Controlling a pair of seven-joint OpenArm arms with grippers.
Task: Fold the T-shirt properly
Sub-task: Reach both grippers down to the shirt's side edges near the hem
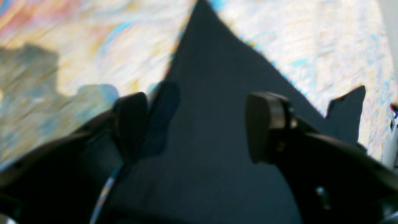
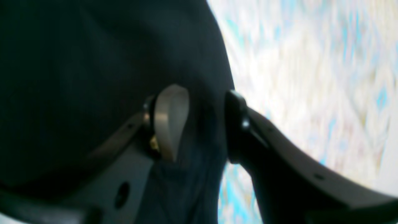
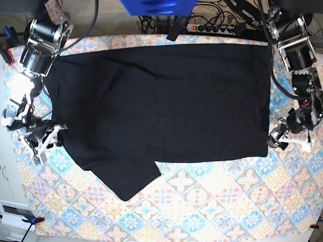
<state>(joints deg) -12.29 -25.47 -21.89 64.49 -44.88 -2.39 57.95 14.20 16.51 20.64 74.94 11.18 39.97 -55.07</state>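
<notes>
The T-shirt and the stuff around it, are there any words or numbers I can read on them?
None can be read.
The T-shirt: plain black, no print or lettering in view.
The patterned tablecloth: only tile shapes, no words.
The blue object at the top edge: no text visible.
The power strip behind the table: any marking is too small to read.
Both wrist views are too blurred for any text.

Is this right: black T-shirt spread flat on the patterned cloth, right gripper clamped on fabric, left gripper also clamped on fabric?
Not quite. In the left wrist view the left gripper stands open above the T-shirt, with nothing between its pads. The shirt lies spread on the patterned tablecloth, but the right gripper is part open and pinches no fabric in the right wrist view.
</notes>
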